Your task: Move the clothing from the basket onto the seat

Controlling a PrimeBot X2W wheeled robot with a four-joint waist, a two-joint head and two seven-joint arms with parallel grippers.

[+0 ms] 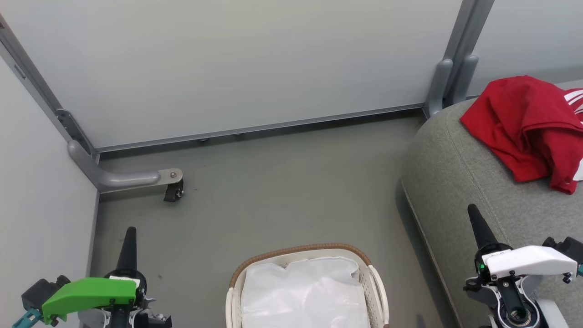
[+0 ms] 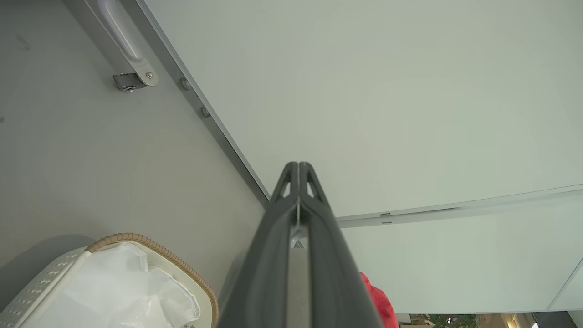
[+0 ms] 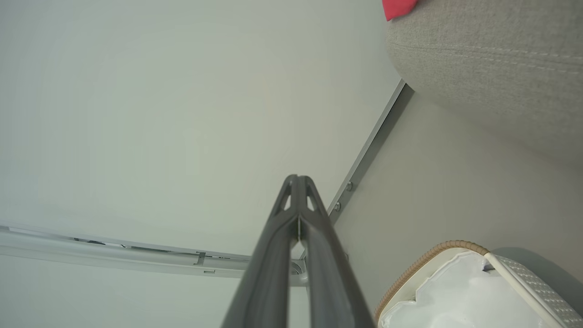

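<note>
The red clothing (image 1: pixel 528 127) lies crumpled on the grey seat (image 1: pixel 460 182) at the right, white stripes showing at its far edge. A sliver of the clothing (image 3: pixel 398 8) tops the seat (image 3: pixel 492 59) in the right wrist view, and another scrap of clothing (image 2: pixel 378 300) peeks past the fingers in the left wrist view. The basket (image 1: pixel 300 251) stands on the floor at bottom centre, holding a white liner (image 1: pixel 305 291). My left gripper (image 1: pixel 131 232) is shut at lower left, apart from the basket. My right gripper (image 1: pixel 473 210) is shut over the seat's front edge. Both hold nothing.
Pale partition walls (image 1: pixel 227 64) close the back and left. A grey wall foot with a black caster (image 1: pixel 173 191) juts onto the floor at left. A grey post (image 1: pixel 448 82) stands behind the seat. Bare grey floor (image 1: pixel 282 182) lies between walls, basket and seat.
</note>
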